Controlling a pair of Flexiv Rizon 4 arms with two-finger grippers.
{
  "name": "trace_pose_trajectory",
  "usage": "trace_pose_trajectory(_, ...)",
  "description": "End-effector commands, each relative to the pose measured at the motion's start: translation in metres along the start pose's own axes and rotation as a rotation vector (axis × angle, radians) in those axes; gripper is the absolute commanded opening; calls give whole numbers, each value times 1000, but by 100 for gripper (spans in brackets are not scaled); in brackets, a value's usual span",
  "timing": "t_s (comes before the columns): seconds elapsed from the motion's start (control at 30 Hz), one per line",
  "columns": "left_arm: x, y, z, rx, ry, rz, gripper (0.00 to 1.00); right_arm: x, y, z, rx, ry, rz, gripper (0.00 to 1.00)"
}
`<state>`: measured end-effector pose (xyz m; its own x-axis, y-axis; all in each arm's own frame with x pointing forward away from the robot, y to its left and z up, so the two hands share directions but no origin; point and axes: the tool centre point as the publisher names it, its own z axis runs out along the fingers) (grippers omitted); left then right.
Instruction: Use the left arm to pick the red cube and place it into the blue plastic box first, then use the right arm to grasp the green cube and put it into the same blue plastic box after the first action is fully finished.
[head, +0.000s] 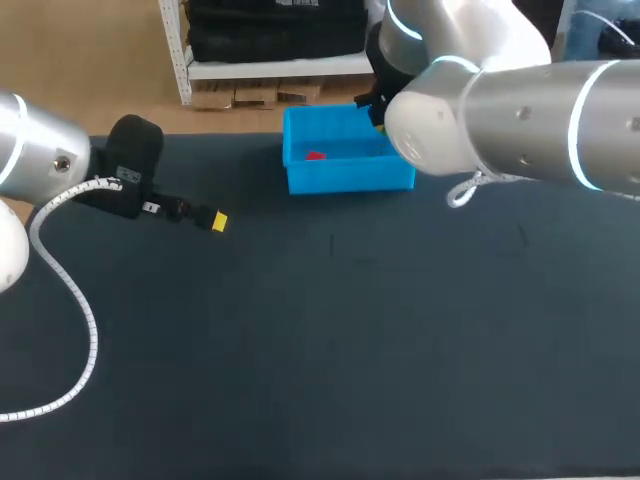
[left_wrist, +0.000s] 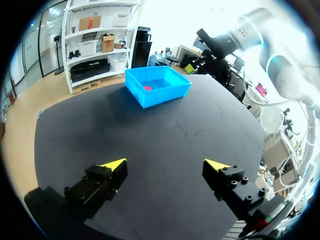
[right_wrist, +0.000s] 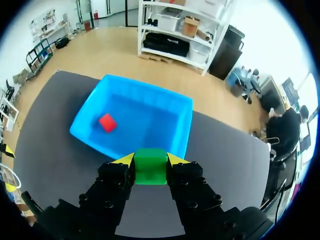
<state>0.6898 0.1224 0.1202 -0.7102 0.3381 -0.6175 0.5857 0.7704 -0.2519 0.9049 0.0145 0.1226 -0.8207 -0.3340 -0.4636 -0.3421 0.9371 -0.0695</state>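
Right wrist view: R gripper (right_wrist: 150, 161) clamped on green cube (right_wrist: 150, 167) at near rim of blue plastic box (right_wrist: 150, 120), interior w/ red cube (right_wrist: 107, 122) just ahead; L gripper (left_wrist: 165, 165) fingers apart, empty.

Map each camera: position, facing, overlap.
Head view: above and behind, facing down on the table; left arm and right arm show.
Left wrist view: on the left arm, facing along the open left tool toward the blue box.
Right wrist view: over the box's rim, facing down; right tool shut on the green cube.
Shared: red cube in the box, all three.
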Motion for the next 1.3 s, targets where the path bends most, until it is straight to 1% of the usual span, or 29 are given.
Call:
trace_pose_trajectory(0.03, 1, 1, 0, 6, -7, 3, 100, -34, 0, 27, -9, 85, -11, 0)
trace_pose_trajectory(0.2, 1, 1, 0, 6, -7, 3, 100, -45, -2, 44, -37, 80, -14, 0)
trace_pose_trajectory(0.4, 1, 1, 0, 6, -7, 3, 100, -47, -7, 61, -78, 73, 2, 0)
trace_pose_trajectory(0.57, 1, 1, 0, 6, -7, 3, 100, -45, -11, 68, -97, 79, 20, 0)
trace_pose_trajectory(0.87, 1, 1, 0, 6, -7, 3, 100, -43, -11, 72, -119, 91, 43, 0)
trace_pose_trajectory(0.9, 1, 1, 0, 6, -7, 3, 100, -43, -11, 73, -127, 94, 47, 14)
trace_pose_trajectory(0.93, 1, 1, 0, 6, -7, 3, 100, -42, -11, 74, -137, 98, 53, 36)
trace_pose_trajectory(0.97, 1, 1, 0, 6, -7, 3, 100, -42, -11, 74, -141, 97, 55, 89)
trace_pose_trajectory(1.0, 1, 1, 0, 6, -7, 3, 100, -42, -10, 75, -142, 97, 53, 100)
trace_pose_trajectory(1.13, 1, 1, 0, 6, -7, 3, 100, -40, -9, 74, -148, 99, 53, 100)
trace_pose_trajectory(1.23, 1, 1, 0, 6, -7, 3, 100, -38, -8, 67, -152, 90, 57, 100)
trace_pose_trajectory(1.3, 1, 1, 0, 6, -7, 3, 100, -38, -6, 56, -158, 80, 58, 100)
